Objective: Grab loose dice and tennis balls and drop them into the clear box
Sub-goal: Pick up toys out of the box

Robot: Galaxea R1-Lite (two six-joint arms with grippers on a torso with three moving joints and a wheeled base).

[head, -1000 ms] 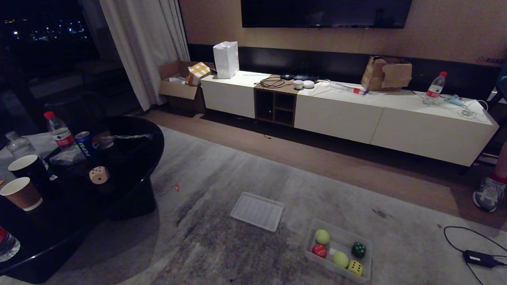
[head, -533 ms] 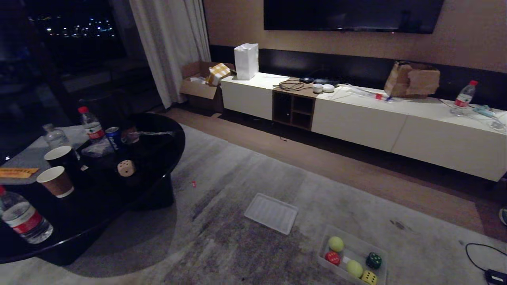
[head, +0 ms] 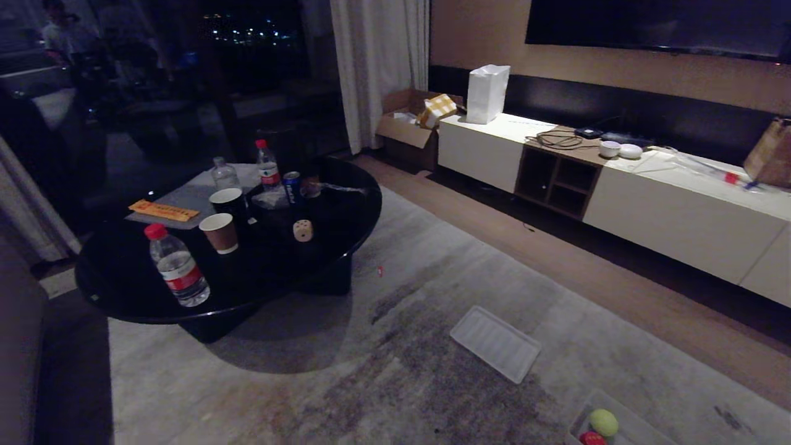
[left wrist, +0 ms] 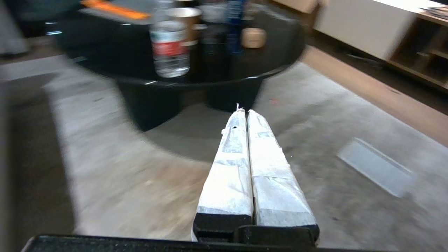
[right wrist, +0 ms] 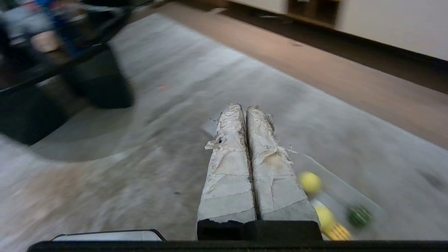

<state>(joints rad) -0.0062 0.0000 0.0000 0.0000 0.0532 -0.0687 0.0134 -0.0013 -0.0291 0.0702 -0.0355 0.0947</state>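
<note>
While both tape-wrapped pincers, left (left wrist: 244, 111) and right (right wrist: 241, 106), are staying pressed together, one tan rounded die (head: 303, 230) is sitting on the glossy round black counter (head: 123, 303), far left of the clear box (head: 581, 421).

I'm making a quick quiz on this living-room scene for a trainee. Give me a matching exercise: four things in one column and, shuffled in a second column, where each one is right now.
Things:
1. tan die
2. ribbed lid
3. tennis ball
4. white paper bag

Places:
A. on the white cabinet by the wall
B. in the clear box at the picture's lower edge
C. on the black round table
D. flat on the carpet, between table and box

Pairs: 1-C, 2-D, 3-B, 4-A
</note>
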